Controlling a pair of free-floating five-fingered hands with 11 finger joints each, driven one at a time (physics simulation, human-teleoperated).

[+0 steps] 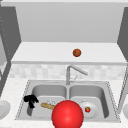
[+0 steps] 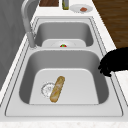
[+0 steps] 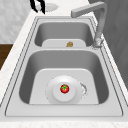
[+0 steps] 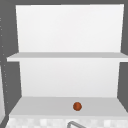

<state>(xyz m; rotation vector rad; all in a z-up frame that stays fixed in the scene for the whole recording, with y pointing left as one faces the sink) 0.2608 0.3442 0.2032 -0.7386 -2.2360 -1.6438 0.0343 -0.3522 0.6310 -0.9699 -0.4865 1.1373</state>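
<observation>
My left hand (image 1: 30, 100) hovers over the front left corner of the left basin (image 1: 40, 90), its fingers relaxed and pointing down, holding nothing. From the left side the same hand (image 2: 115, 63) floats above the basin's front rim; from the right it hangs at the far end (image 3: 37, 5). A baguette (image 2: 57, 88) lies on the left basin floor across the drain (image 2: 47, 89), well clear of the hand. In the right basin a small tomato (image 3: 64, 88) sits on a white plate (image 3: 56, 98).
A large red ball (image 1: 67, 114) covers the sink's front rim. An orange ball (image 1: 77, 52) rests on the shelf (image 4: 45, 106) above the tap (image 1: 72, 70). Plates stand on the counter at both ends (image 1: 3, 108) (image 2: 81, 8), with a bottle (image 2: 65, 4) beside the right one.
</observation>
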